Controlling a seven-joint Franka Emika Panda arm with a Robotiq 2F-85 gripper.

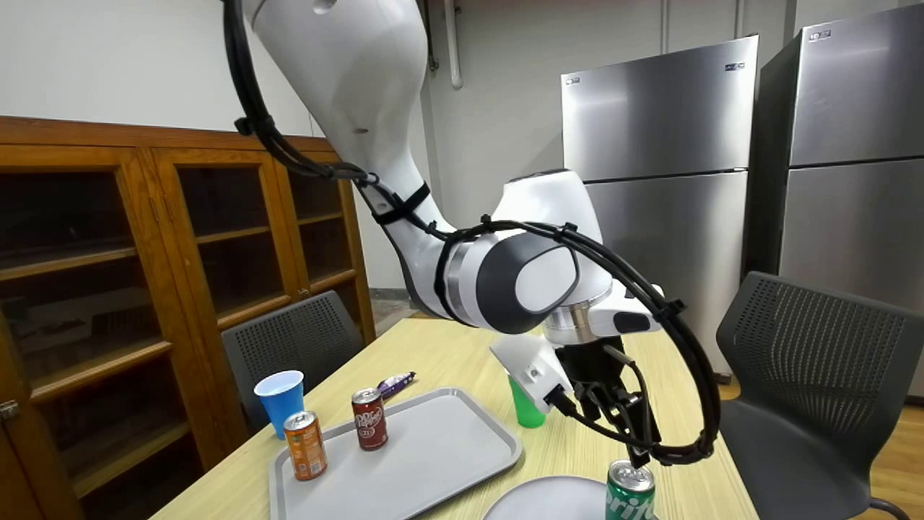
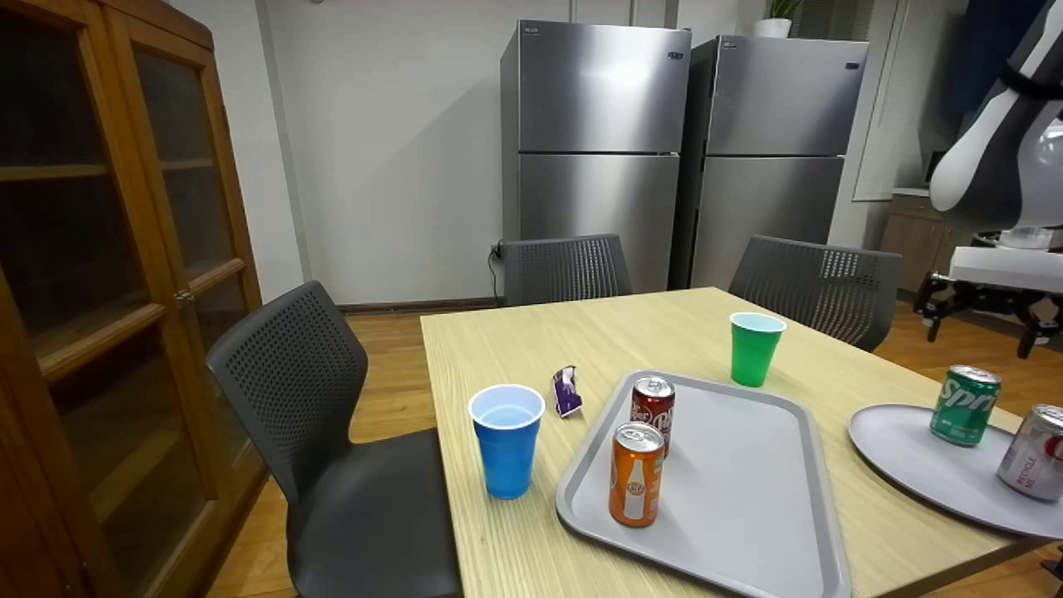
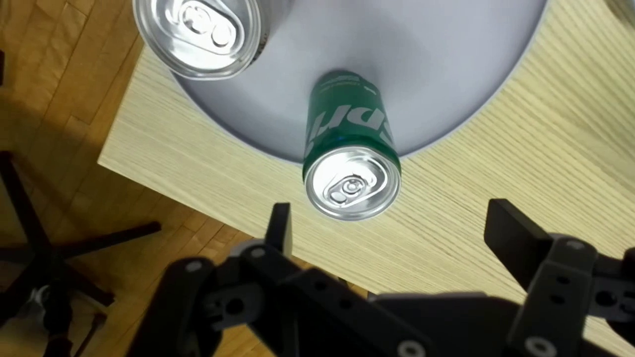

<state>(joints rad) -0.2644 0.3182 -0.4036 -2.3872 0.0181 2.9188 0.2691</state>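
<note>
End effector (image 3: 389, 222), green can (image 3: 351, 131), silver lid (image 3: 352, 183)

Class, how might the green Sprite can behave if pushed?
The Sprite can stands upright on a smooth-looking plate, so it may slide. Taller than wide, it could tip if pushed high. Its round side might then roll.
</note>
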